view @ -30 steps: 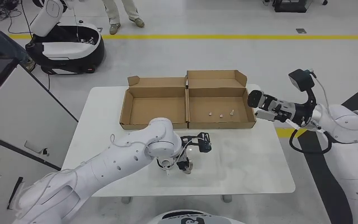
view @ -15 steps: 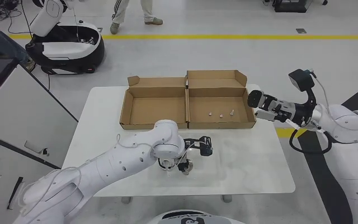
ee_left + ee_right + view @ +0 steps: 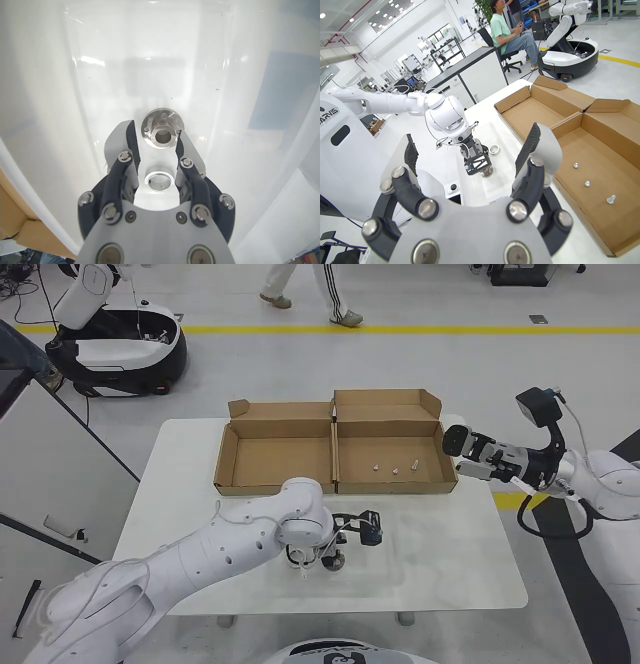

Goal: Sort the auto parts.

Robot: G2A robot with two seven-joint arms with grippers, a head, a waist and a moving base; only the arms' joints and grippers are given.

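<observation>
A metal flanged hub [image 3: 162, 132] lies in a clear plastic tray [image 3: 75, 75] on the white table [image 3: 180, 494]. My left gripper [image 3: 155, 135] is open and low over the tray, one finger on each side of the hub. A plain metal ring [image 3: 159, 178] lies in the tray beside the gripper. The right wrist view shows that gripper [image 3: 477, 162] over the hub [image 3: 486, 172], with the ring [image 3: 494, 149] beside it. My right gripper [image 3: 450, 449] is open and empty, held in the air at the right-hand box's outer end.
Two open cardboard boxes stand side by side at the back of the table. The left box [image 3: 275, 454] holds nothing. The right box [image 3: 395, 444] holds three small metal parts [image 3: 395, 467]. A white cabinet [image 3: 50, 464] stands to the table's left.
My left arm has come down a little over the tray, settling its gripper around the hub. The right arm has stayed put.
</observation>
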